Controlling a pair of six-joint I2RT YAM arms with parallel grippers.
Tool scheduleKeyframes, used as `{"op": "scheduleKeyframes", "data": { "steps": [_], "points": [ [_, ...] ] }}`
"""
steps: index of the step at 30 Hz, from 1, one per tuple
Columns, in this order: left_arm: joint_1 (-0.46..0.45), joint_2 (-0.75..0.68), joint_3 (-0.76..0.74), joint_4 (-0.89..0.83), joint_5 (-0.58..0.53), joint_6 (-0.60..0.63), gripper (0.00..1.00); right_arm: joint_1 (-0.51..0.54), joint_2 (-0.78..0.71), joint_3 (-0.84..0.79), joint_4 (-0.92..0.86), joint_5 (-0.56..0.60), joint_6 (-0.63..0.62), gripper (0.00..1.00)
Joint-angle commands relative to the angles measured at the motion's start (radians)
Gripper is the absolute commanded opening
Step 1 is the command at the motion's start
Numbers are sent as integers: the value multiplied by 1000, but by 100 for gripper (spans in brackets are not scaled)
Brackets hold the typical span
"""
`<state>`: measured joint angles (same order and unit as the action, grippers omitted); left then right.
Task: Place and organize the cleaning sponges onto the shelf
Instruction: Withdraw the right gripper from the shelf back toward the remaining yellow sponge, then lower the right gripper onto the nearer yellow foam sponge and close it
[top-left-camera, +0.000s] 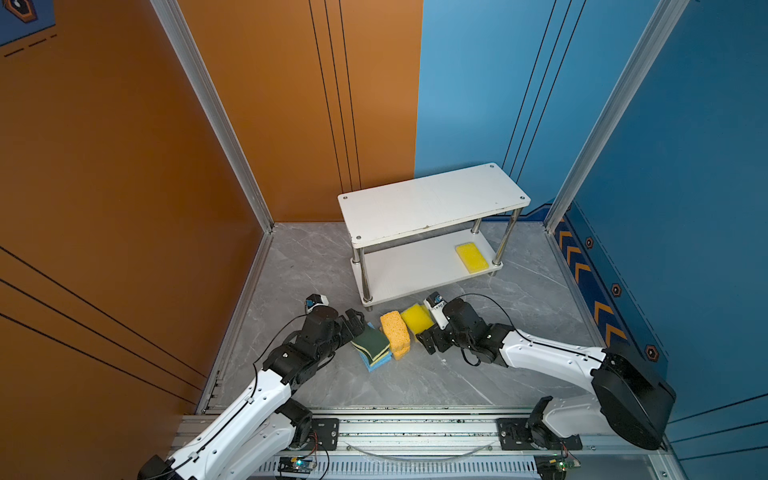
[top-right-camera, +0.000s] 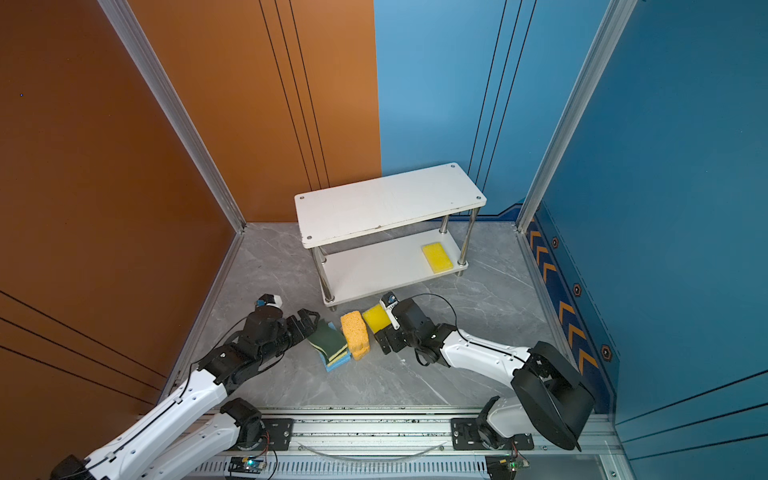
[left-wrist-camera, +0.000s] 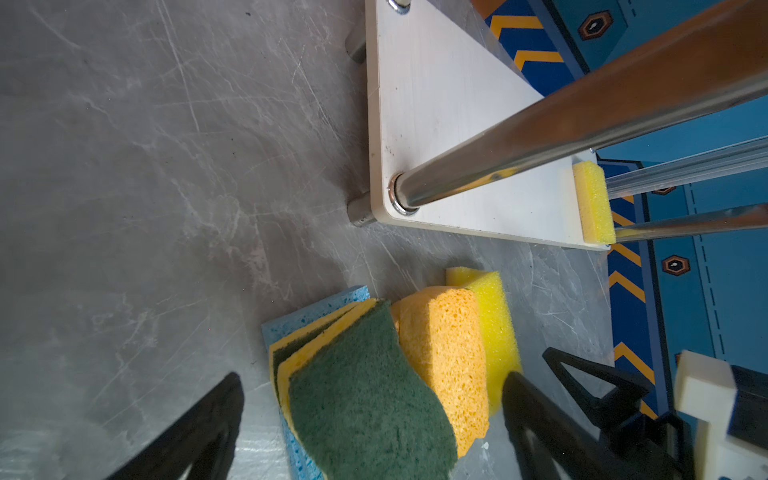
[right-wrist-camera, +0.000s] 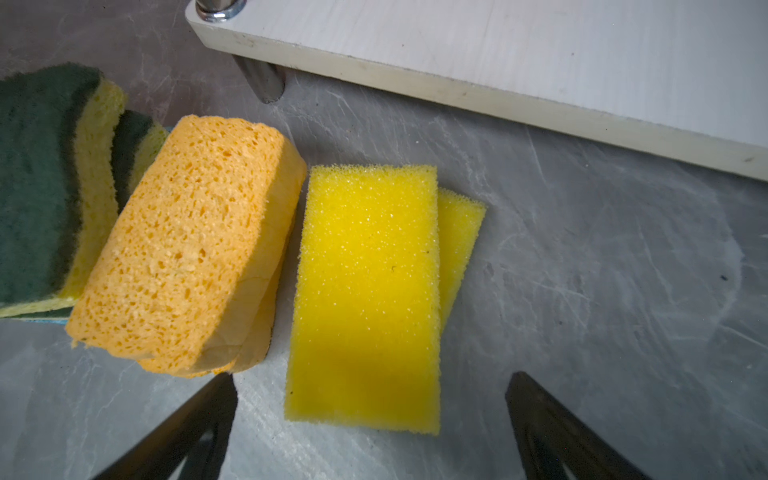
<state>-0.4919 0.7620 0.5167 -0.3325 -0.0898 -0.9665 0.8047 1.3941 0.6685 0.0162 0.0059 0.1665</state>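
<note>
In both top views the shelf (top-left-camera: 432, 199) stands at the far side of the grey counter (top-left-camera: 415, 386). It has two boards. One yellow sponge (top-left-camera: 471, 257) lies on the bottom board, at the right end, close to the posts. I think it is put there so there is room for more. The top board is bare. The other sponges sit in a small pile on the counter, just on the near side of the shelf, where both arms can reach. The left hand (top-left-camera: 356, 322) is at the left of the pile. The right hand (top-left-camera: 426, 340) is at the right of it.

In the left wrist view the left hand is wide open and holds nothing. The green-top sponges (left-wrist-camera: 365, 399) lie between its fingers (left-wrist-camera: 228, 399), so I think it is getting ready to pick one up. I count two of them. A blue sponge (left-wrist-camera: 301, 459) peeks out from under them. I cannot tell if it is one or two.

In the right wrist view the right hand is wide open too, and empty. I count two orange sponges (right-wrist-camera: 187, 241), one on top of the other. Next to them are two yellow stacked sponges (right-wrist-camera: 370, 291), right in front of this hand.
</note>
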Motion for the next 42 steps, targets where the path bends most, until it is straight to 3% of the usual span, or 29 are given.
{"op": "scheduleKeyframes", "data": {
  "steps": [1,33,42],
  "points": [
    [-7,-31,-20,32,-42,-8,98,9,37,17,38,37,18,100],
    [32,88,-27,107,14,31,98,36,198,97,51,86,27,95],
    [39,116,-34,134,31,26,98,34,196,97,47,100,24,89]
  ]
}}
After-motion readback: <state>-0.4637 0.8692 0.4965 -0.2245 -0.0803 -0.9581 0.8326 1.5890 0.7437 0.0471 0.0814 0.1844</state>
